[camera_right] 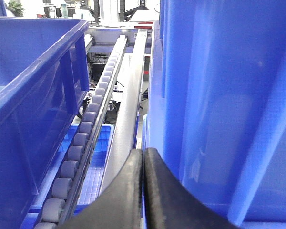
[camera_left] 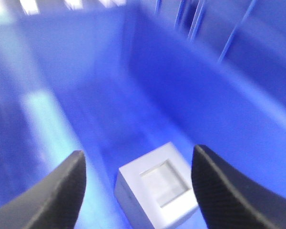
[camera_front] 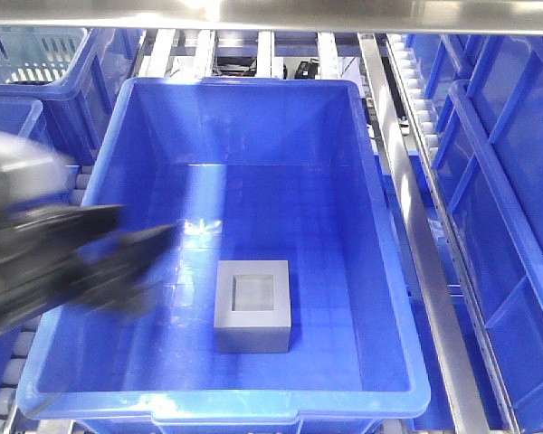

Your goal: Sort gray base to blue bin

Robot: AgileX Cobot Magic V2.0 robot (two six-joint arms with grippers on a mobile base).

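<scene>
The blue bin (camera_front: 380,298) is filling the view, and the gray base (camera_front: 253,306) is sitting on its floor, recess facing up, near-square with no real long axis. The left gripper (camera_left: 138,191) is hovering nearer, jaws spread, block just ahead between them. The right gripper (camera_right: 143,191) is pressed closed, empty, well apart.

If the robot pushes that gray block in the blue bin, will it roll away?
Probably not: the gray base has flat faces and sits squat, so it would likely slide on the blue bin's glossy floor. It looks stiff, not floppy.
</scene>
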